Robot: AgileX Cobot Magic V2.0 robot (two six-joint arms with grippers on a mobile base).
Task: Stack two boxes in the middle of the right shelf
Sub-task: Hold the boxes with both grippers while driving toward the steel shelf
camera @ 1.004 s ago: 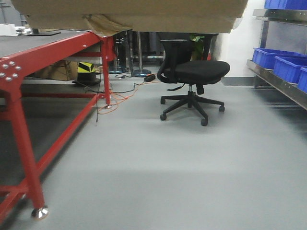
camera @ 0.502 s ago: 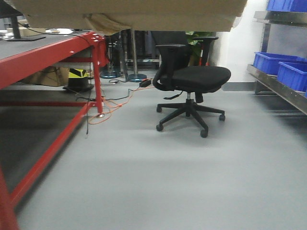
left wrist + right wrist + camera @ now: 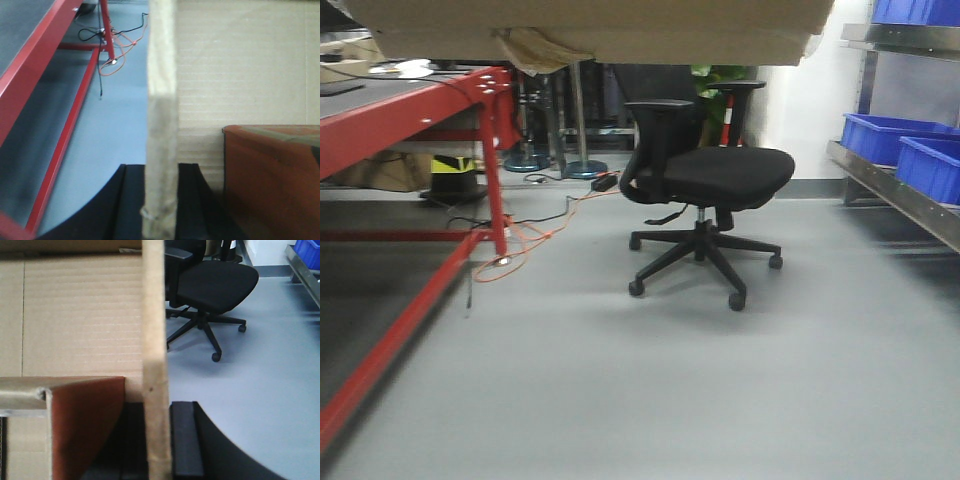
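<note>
A wide brown cardboard box (image 3: 590,30) fills the top of the front view, seen from below, with a yellowish tape scrap (image 3: 535,50) hanging off it. My left gripper (image 3: 161,172) is shut on the box's left upright wall (image 3: 161,90). My right gripper (image 3: 156,410) is shut on its right wall (image 3: 154,315). Between the walls, a second, darker reddish-brown box (image 3: 275,175) rests on the cardboard floor (image 3: 240,65), and its other corner (image 3: 85,425) shows in the right wrist view. The steel shelf (image 3: 895,190) runs along the right edge.
A black office chair (image 3: 705,180) stands on the grey floor ahead. A red-framed table (image 3: 410,120) lies to the left, with orange cables (image 3: 520,240) by its leg. Blue bins (image 3: 880,135) sit on the shelf.
The view has swung: the red table has slid slightly left, and the chair has drifted left. Both grippers still hold the box.
</note>
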